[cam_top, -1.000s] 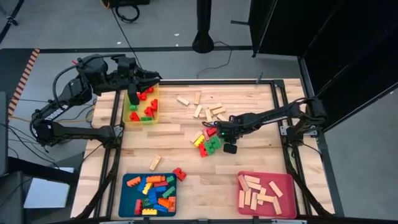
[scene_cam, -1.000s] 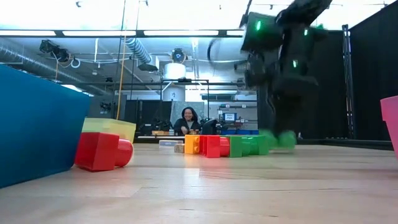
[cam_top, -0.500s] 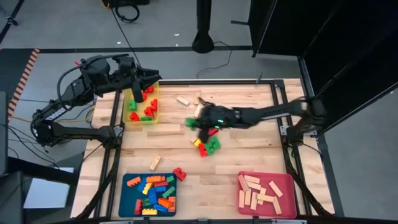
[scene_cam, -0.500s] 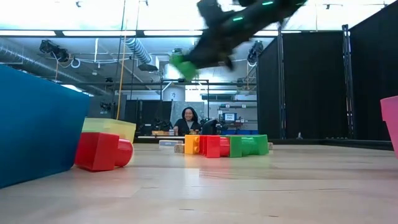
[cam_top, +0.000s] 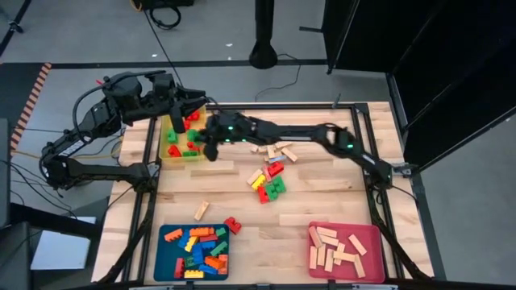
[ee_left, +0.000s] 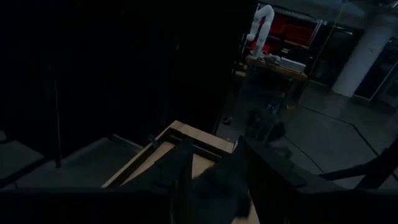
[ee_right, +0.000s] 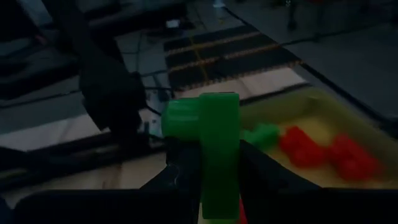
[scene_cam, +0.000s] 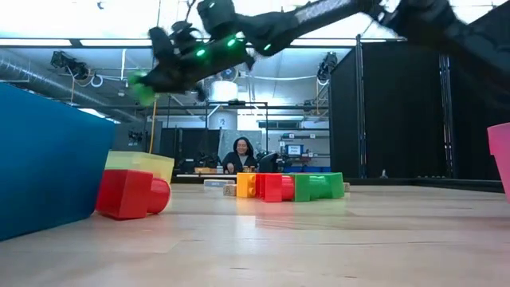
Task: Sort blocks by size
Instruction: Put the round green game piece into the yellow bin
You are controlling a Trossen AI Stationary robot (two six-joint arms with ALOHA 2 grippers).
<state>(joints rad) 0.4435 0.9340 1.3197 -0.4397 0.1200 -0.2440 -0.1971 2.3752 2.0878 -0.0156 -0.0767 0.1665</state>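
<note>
A green block [ee_right: 208, 158] was clamped between the right gripper [cam_top: 207, 143] fingers beside the yellow tray [cam_top: 172, 153], its long axis running along the fingers, studs sideways. The left gripper [cam_top: 174, 121] was held over that tray; its jaws were partly open.

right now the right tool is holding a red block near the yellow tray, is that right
Not quite: the block is green, not red. The right wrist view shows it clamped in the right tool, with the yellow tray just beyond it, and the high view places that tool beside the tray.
</note>
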